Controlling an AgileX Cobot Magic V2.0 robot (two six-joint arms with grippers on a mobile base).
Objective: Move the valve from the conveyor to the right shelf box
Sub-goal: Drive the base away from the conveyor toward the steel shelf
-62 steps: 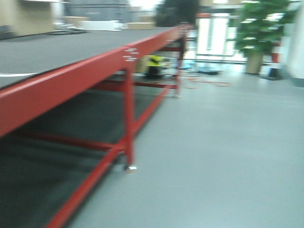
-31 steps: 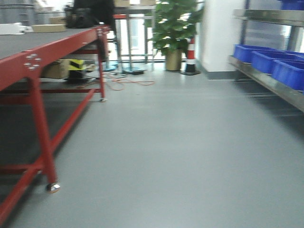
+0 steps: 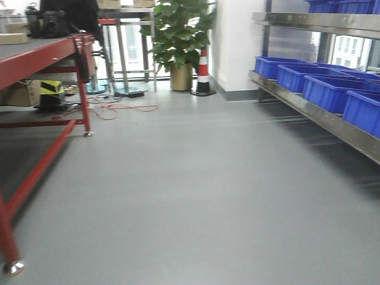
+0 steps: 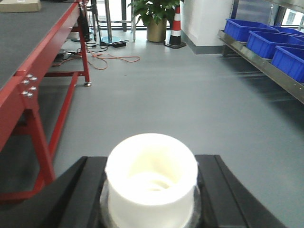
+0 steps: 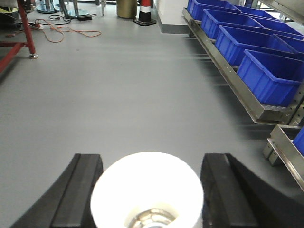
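Across the front view: open grey floor (image 3: 196,196) between base and target. Drive this stretch smoothly and avoid sharp turns that could swing the load.

Along the right side: long steel shelf (image 3: 320,119), seen at an oblique angle. Judged from that angle, approach not yet complete. Square the base to the shelf's front edge before extending either arm.

At far left: red-framed bench (image 3: 35,59). Hold well apart from its legs while swinging round.

On the shelf: row of blue boxes (image 3: 329,89), open-topped, set close side by side. Select one box, stop with its opening facing the arm, and bring the wrist above the opening, not over the join between two boxes.

At the far end: potted plant (image 3: 178,29) and striped cone (image 3: 203,74), with orange cable (image 3: 127,108) loose on the floor near the bench. Route away from the cable.

Between the left fingers (image 4: 71,199): white left valve (image 4: 151,175), upright, hollow end up, both black fingers closed against its sides.

Between the right fingers (image 5: 80,190): white right valve (image 5: 147,185), metal insert visible inside, fingers set against its sides, apparently clamped likewise.

Maintain grip pressure during travel. Release only once low inside the box, one arm at a time.
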